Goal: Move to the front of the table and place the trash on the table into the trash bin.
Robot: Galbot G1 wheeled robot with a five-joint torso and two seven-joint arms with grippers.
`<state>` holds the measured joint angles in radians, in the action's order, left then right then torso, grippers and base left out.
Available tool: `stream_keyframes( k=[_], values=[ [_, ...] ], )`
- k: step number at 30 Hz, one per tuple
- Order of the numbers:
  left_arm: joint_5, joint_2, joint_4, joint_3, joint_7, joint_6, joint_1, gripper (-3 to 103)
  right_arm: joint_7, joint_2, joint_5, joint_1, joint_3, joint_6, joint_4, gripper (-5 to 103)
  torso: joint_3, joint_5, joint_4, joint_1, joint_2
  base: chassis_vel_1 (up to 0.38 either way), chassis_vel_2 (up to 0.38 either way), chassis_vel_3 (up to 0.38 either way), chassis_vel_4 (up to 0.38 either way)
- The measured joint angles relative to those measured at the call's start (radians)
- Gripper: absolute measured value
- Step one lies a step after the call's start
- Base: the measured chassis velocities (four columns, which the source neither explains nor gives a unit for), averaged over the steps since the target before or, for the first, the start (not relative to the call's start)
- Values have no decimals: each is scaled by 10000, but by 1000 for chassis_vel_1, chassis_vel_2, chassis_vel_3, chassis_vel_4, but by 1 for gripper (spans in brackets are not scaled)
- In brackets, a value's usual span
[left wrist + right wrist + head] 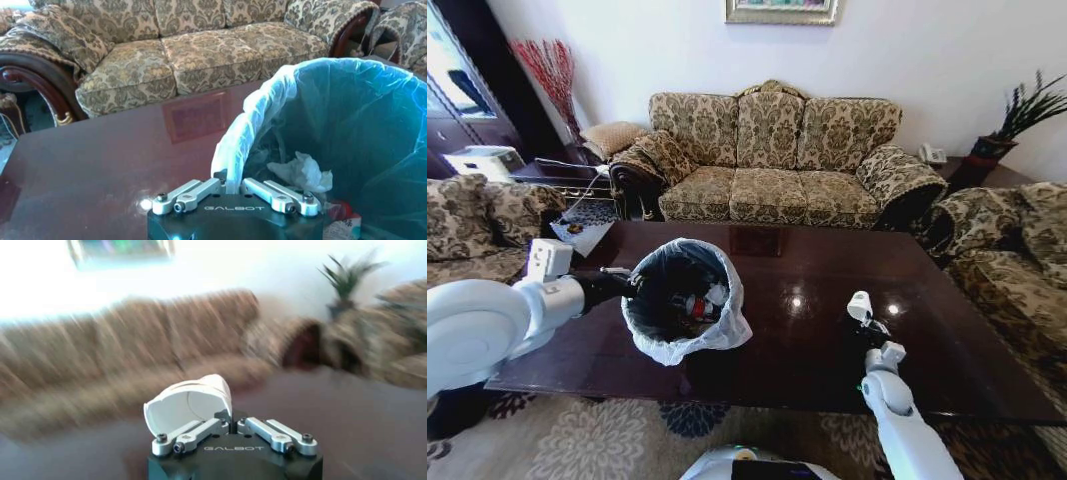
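Where the left gripper (230, 187) meets the bin (682, 300), its fingers are pinched on the rim and the folded liner (233, 145), on the side nearest the robot's left. The bin stands on the table (827, 340), left of centre. Tissue (303, 172) and red-labelled trash (695, 307) lie inside.

The right gripper (223, 412) hangs over the table's right part, fingers pressed on a small white paper cup: light, fairly stiff, easily crushed or dropped. The present edge grip looks adequate; a firmer hold would be across its curve.

The mesh bin is judged light and prone to tip or slide on the glossy top; the liner is soft and slippery.

A sofa (772, 160) stands behind, armchairs at both sides. Nothing stands between cup and bin.
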<state>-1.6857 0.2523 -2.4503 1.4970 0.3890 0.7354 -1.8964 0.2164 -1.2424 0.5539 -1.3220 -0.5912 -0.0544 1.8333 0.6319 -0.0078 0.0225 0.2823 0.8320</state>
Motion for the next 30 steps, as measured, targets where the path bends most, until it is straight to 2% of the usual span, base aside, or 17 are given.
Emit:
stream_keyframes(
  k=[1, 2, 4, 5, 6, 8, 9, 10, 11, 12, 13, 16, 18, 20, 22, 24, 30],
  values=[
    [-1, -58, 55, 0, 2, 0, -4, 0, -171, 35, 387, -100, -17, 182, 986, 0, 0, -3, 1, 0, 0, 0, 0, 0, 0],
    [-1, -58, 55, 0, 2, 0, -4, 0, -171, 35, 387, -100, -17, 182, 986, 0, 0, -3, 1, 0, 0, 0, 0, 0, 0],
    [-2, -149, 155, -39, 12, 0, -2, 0, -345, 186, 1373, -181, 52, 716, 2570, 0, -1, -5, 3, 0, 0, 0, 0, 0, 0],
    [12, -224, 267, -130, 19, 0, 11, 0, -388, 380, 2536, -137, 245, 1294, 3955, 0, 0, -2, 3, 0, 1, 0, 0, 0, 0],
    [12, -224, 267, -130, 19, 0, 11, 0, -388, 380, 2536, -137, 245, 1294, 3955, 0, 0, -2, 3, 0, 1, 0, 0, 0, 0],
    [145, -373, 575, -301, 4, 0, 48, 0, -381, 783, 4779, 116, 609, 2373, 5917, 0, -1, -4, 2, 0, 1, 0, 0, 0, 0],
    [145, -373, 575, -301, 4, 0, 48, 0, -381, 783, 4779, 116, 609, 2373, 5917, 0, -1, -4, 2, 0, 1, 0, 0, 0, 0],
    [183, -417, 673, -335, 3, 0, 58, 0, -365, 872, 5288, 204, 684, 2618, 6248, 0, -1, -4, 3, 0, 1, 0, 0, 0, 0],
    [277, -599, 949, -414, -6, 0, 71, 0, -334, 1156, 6881, 498, 871, 3323, 6769, 0, -2, -5, 3, -1, 1, 0, 0, 0, 0],
    [290, -676, 1033, -432, -18, 0, 72, 0, -328, 1253, 7412, 588, 924, 3559, 6833, 0, -1, -3, 4, -1, 1, 0, 0, 0, 0],
    [290, -676, 1033, -432, -18, 0, 72, 0, -328, 1253, 7412, 588, 924, 3559, 6833, 0, -1, -3, 4, -1, 1, 0, 0, 0, 0],
    [293, -1219, 1455, -460, -61, 0, 144, 0, -246, 1872, 9893, 1210, 1298, 4674, 6896, 0, 0, 1, 3, 0, 0, 0, 0, 0, 0],
    [278, -1353, 1535, -465, -61, 0, 175, 0, -351, 2051, 10134, 1367, 1533, 4831, 6894, 0, 0, 2, 3, 0, 0, 0, 0, 0, 0],
    [159, -1729, 1615, -504, -60, 0, 257, 0, -742, 2469, 10308, 1871, 2340, 5031, 6858, 0, 0, 3, -1, 1, 0, 0, 0, 0, 0],
    [104, -1886, 1596, -550, -66, 0, 286, 0, -667, 2564, 10592, 2256, 2793, 5156, 6837, 0, 0, 2, -1, 0, 0, 0, 0, 0, 0],
    [9, -2138, 1451, -603, -42, 0, 332, 0, -59, 2583, 11076, 3100, 3764, 5294, 6804, 0, 0, 2, 5, 0, 0, 0, 0, 0, 0],
    [-161, -2266, 1114, -595, -24, 0, 384, 0, 538, 2420, 10786, 3999, 4947, 5318, 6759, 0, 1, -2, 3, 1, 0, 0, 0, 0, 0]
  ],
)
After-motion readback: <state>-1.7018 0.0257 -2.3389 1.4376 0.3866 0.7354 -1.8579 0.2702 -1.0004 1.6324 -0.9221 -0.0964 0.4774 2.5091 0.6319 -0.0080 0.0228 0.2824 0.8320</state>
